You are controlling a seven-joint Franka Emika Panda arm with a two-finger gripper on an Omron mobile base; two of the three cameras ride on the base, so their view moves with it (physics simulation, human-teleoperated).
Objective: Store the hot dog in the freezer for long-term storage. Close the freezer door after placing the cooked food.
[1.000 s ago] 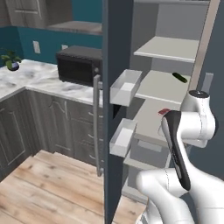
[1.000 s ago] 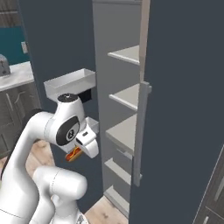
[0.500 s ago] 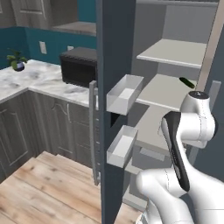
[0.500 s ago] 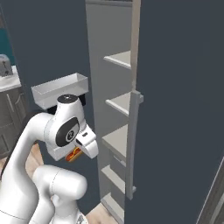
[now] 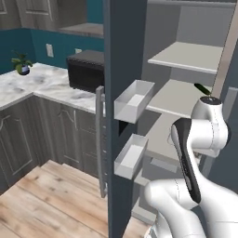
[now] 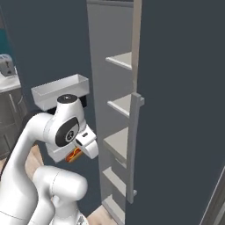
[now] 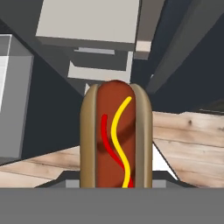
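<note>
**Hot dog held low, freezer shelves ahead and above**

Left base view: the freezer door [image 5: 122,111] stands wide open, white bins on its inner face; pale shelves [image 5: 179,100] lie just beyond the raised arm.

Right base view: the hot dog [image 6: 74,154] sits tucked under the arm, short of the freezer [image 6: 115,132], whose shelves lie forward and higher.

Hand view: the gripper [image 7: 116,186] is clamped on the hot dog [image 7: 116,135], its long axis pointing toward the shelves.

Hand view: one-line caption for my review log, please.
Hot dog held in the tool, pointing toward the freezer's pale shelves above a wooden floor.
</note>
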